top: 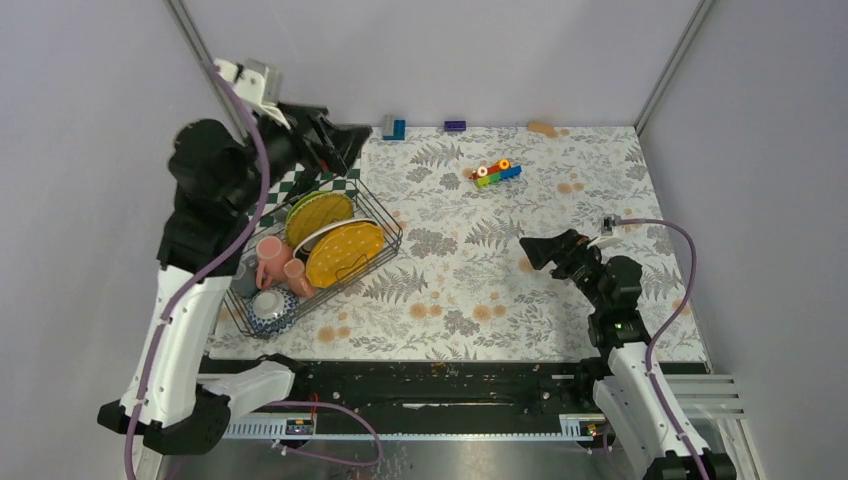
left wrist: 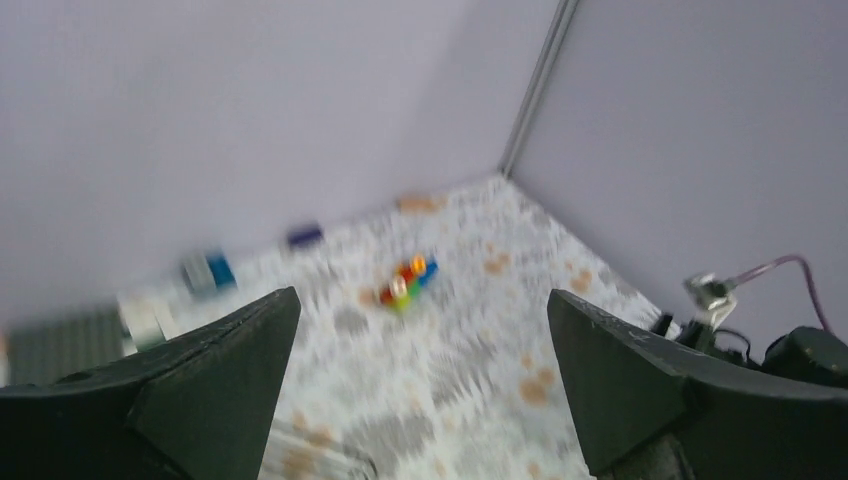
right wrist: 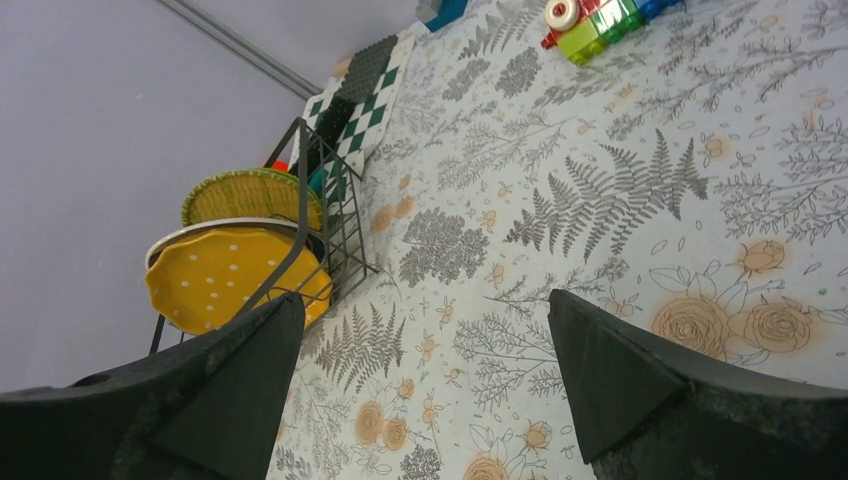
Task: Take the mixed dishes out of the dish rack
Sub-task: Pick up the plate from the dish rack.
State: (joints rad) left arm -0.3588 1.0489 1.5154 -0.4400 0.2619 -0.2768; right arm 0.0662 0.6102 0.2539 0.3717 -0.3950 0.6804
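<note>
View from above and from both wrists, unloading not yet begun as far as could be judged. The dish rack [top: 386, 228] stood at the left side of the table [top: 560, 300], partly over a green-and-white chequered board [top: 345, 178].

All the dishes that could be seen were inside the rack. The lime-green plate [top: 318, 211], the white plate [top: 312, 236] and the yellow plate [top: 345, 252] stood on edge between the dividers, with the yellow one nearest the open table. The two pink cups [top: 270, 258] sat just beside the plates, towards the near left. The patterned bowl [top: 272, 308] lay at the near end of the rack. No dish was seen on the table outside the rack, so every piece appeared to be left to move.

The left gripper [top: 350, 150] hovered above the far end of the rack. Its jaws were spread wide with nothing between them, and its wrist view was blurred. The right gripper [top: 530, 255] hung over the middle of the table, well apart from the rack. Its jaws were likewise parted and empty, and they faced the yellow plate. The coloured toy bricks [top: 497, 172] lay towards the far edge, outside the work.
</note>
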